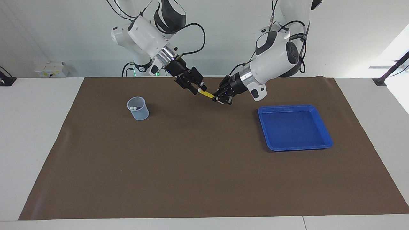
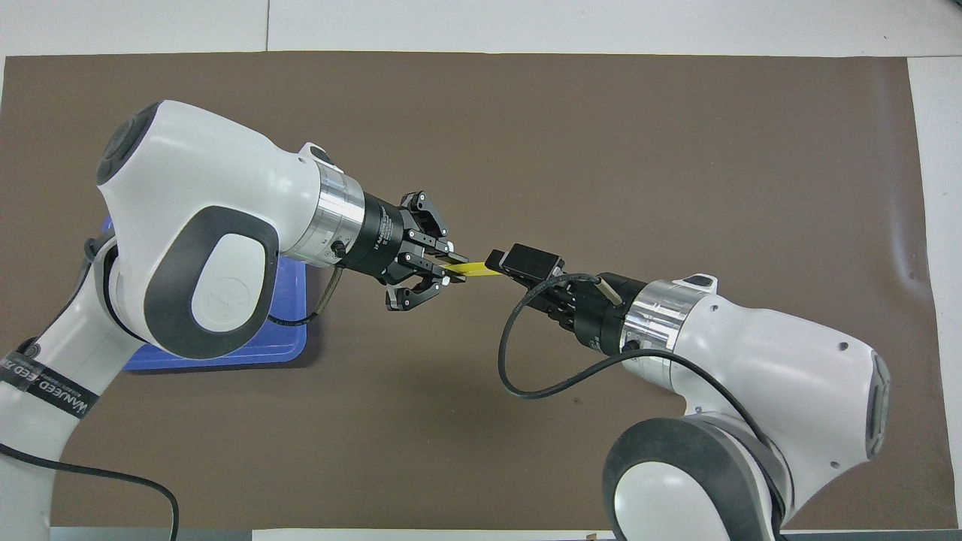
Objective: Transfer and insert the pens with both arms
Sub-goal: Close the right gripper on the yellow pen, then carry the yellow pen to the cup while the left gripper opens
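A yellow pen (image 1: 207, 94) (image 2: 472, 269) is held in the air over the brown mat, between the two arms. My left gripper (image 1: 216, 97) (image 2: 451, 272) is shut on its rear end. My right gripper (image 1: 198, 89) (image 2: 497, 263) has its fingers open on either side of the pen's pale tip end; I cannot tell whether they touch it. A clear cup (image 1: 138, 108) stands on the mat toward the right arm's end, with two pale pen tips (image 1: 134, 108) showing inside. The right arm hides the cup from overhead.
An empty blue tray (image 1: 295, 107) (image 2: 289, 319) lies on the mat toward the left arm's end, partly under the left arm in the overhead view. The brown mat (image 1: 204, 166) covers most of the white table.
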You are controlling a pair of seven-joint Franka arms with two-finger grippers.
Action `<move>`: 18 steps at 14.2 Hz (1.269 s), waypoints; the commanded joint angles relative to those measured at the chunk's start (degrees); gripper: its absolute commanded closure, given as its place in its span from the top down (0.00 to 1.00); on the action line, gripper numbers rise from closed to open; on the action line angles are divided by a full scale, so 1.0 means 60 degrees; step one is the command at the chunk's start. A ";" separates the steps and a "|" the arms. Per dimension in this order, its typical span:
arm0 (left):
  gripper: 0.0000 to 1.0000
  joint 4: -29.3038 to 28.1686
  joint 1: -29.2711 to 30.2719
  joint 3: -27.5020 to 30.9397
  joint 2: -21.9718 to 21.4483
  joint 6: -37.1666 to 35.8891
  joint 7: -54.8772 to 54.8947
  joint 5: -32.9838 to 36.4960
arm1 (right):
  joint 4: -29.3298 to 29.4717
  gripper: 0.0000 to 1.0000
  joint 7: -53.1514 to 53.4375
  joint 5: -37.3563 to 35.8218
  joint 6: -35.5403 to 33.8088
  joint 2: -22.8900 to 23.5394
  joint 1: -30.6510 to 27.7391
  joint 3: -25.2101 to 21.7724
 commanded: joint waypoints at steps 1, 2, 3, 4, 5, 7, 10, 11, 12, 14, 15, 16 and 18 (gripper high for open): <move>0.00 -0.0276 0.0001 0.0045 -0.0377 0.0171 -0.0092 -0.0266 | 0.0319 0.72 -0.0178 0.0287 0.0091 0.0163 0.0000 0.0044; 0.00 -0.0276 0.0001 0.0045 -0.0377 0.0171 -0.0092 -0.0266 | 0.0363 0.70 -0.0178 0.0287 0.0091 0.0193 0.0000 0.0044; 0.00 -0.0276 0.0001 0.0045 -0.0391 0.0171 -0.0092 -0.0266 | 0.0378 0.68 -0.0178 0.0287 0.0091 0.0222 0.0000 0.0044; 0.00 -0.0276 0.0001 0.0045 -0.0391 0.0171 -0.0092 -0.0266 | 0.0364 0.64 -0.0178 0.0287 0.0091 0.0222 0.0000 0.0044; 0.00 -0.0276 0.0016 0.0045 -0.0391 0.0171 -0.0092 -0.0266 | 0.0364 0.57 -0.0178 0.0287 0.0091 0.0222 0.0000 0.0044; 0.00 -0.0276 0.0016 0.0045 -0.0391 0.0171 -0.0092 -0.0281 | 0.0364 0.49 -0.0164 0.0287 0.0077 0.0222 0.0000 0.0044; 0.00 -0.0276 0.0016 0.0045 -0.0391 0.0171 -0.0092 -0.0325 | 0.0364 0.00 -0.0163 0.0287 0.0047 0.0222 -0.0014 0.0044; 0.00 -0.0276 0.0016 0.0045 -0.0391 0.0171 -0.0092 -0.0325 | 0.0364 0.00 -0.0149 0.0301 0.0033 0.0208 -0.0015 0.0044; 0.00 -0.0276 0.0016 0.0045 -0.0391 0.0186 -0.0092 -0.0339 | 0.0364 0.00 -0.0134 0.0374 0.0033 0.0208 -0.0015 0.0044; 0.00 -0.0276 0.0016 0.0045 -0.0391 0.0186 -0.0092 -0.0398 | 0.0364 0.00 -0.0207 0.0448 -0.0069 0.0208 -0.0044 0.0029; 0.00 -0.0276 0.0016 0.0045 -0.0391 0.0186 -0.0092 -0.0398 | 0.0364 0.00 -0.0265 0.0448 -0.0215 0.0193 -0.0087 0.0029; 0.00 -0.0276 0.0016 0.0045 -0.0391 0.0186 -0.0092 -0.0412 | 0.0364 0.00 -0.0382 0.0434 -0.0347 0.0164 -0.0117 0.0015; 0.28 -0.0262 0.0001 0.0031 -0.0479 0.0142 0.0067 -0.0369 | 0.0364 0.00 -0.0529 0.0361 -0.0683 0.0120 -0.0263 -0.0014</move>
